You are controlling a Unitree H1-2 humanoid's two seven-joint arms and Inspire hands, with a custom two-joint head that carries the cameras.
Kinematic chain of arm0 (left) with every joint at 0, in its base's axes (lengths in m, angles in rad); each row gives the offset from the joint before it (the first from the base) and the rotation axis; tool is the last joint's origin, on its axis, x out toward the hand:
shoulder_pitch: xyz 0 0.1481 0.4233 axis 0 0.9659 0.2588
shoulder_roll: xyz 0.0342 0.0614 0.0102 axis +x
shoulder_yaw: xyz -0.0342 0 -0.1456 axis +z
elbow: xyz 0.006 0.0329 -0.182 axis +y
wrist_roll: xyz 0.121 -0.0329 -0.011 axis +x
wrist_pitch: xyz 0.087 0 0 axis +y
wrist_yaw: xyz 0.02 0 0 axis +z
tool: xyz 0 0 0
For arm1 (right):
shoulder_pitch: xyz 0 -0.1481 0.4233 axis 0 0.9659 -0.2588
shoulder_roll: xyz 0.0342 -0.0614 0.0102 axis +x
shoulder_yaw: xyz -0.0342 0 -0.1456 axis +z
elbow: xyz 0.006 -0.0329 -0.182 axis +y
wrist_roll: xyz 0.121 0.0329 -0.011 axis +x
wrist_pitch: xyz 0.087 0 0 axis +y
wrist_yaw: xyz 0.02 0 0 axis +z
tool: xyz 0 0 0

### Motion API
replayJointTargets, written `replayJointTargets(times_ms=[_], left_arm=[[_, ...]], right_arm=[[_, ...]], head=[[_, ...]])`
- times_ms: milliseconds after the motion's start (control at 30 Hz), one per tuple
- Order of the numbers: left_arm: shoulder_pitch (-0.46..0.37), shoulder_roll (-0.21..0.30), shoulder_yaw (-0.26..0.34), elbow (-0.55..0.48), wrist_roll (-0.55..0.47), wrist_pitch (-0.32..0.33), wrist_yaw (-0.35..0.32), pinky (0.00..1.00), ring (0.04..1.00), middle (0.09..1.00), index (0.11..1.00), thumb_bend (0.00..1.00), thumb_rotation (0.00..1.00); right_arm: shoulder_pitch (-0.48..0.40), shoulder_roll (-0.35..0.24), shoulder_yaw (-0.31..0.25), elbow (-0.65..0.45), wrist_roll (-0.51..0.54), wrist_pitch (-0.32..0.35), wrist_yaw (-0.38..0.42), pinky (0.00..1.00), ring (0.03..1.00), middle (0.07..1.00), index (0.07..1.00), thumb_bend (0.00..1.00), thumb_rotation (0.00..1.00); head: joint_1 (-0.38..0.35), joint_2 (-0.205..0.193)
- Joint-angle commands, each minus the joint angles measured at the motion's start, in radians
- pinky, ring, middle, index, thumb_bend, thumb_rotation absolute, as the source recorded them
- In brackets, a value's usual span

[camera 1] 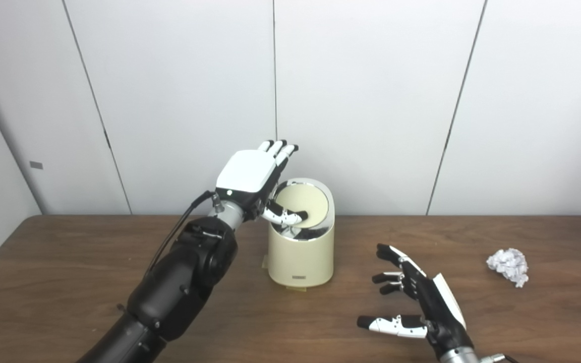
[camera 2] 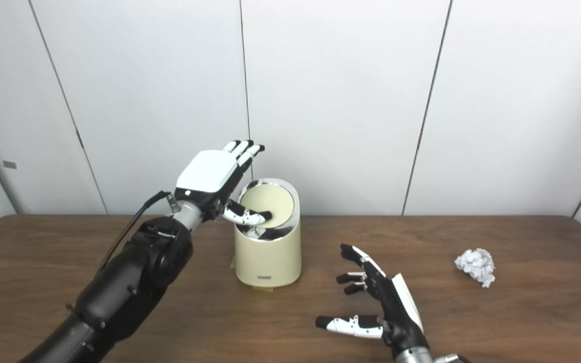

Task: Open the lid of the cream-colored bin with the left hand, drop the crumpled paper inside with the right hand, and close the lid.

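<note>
Meanwhile left hand (camera 1: 250,176) thumbs the bin (camera 1: 301,247) lid (camera 1: 303,201); right hand (camera 1: 416,302) hovers spread.

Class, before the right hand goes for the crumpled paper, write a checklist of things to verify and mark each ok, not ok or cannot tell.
1. Lid of the cream-colored bin tilted open: ok.
2. Left hand has its thumb on the lid: ok.
3. Right hand open and holding nothing: ok.
4. Crumpled paper lying free on the table, apart from the right hand: ok.
5. Opening wide enough for the paper: cannot tell.
</note>
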Motion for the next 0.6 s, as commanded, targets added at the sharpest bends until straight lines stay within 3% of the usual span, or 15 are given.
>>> replayJointTargets(times_ms=[0,100,200,500,567], left_arm=[[0.002,-0.005,0.040,-0.017,-0.034,-0.008,0.034,0.89,1.000,1.000,1.000,0.95,0.22],[0.023,-0.049,0.136,-0.043,-0.124,-0.046,0.124,0.83,0.969,0.981,0.987,0.91,0.31],[0.031,-0.071,0.190,-0.051,-0.167,-0.093,0.197,0.74,0.934,0.971,0.995,0.89,0.32],[0.046,-0.092,0.278,-0.043,-0.249,-0.156,0.292,0.73,0.928,0.980,1.000,0.84,0.32],[0.066,-0.106,0.316,-0.058,-0.310,-0.163,0.293,0.75,0.932,0.982,0.999,0.84,0.31]], right_arm=[[-0.034,0.001,-0.003,-0.037,0.001,-0.015,-0.008,0.59,0.678,0.860,0.866,0.80,0.15],[-0.035,-0.001,-0.002,-0.034,-0.002,-0.018,-0.007,0.57,0.666,0.857,0.865,0.79,0.15],[-0.037,0.000,-0.001,-0.031,-0.004,-0.014,-0.006,0.58,0.666,0.858,0.865,0.79,0.17],[-0.034,0.000,0.003,-0.030,-0.003,-0.013,-0.004,0.59,0.681,0.865,0.870,0.78,0.19],[-0.035,0.000,0.002,-0.028,-0.001,-0.016,-0.005,0.59,0.679,0.864,0.869,0.78,0.19]], head=[[0.001,0.000],[0.002,-0.002],[0.005,-0.004],[0.008,-0.008],[0.007,-0.007]])
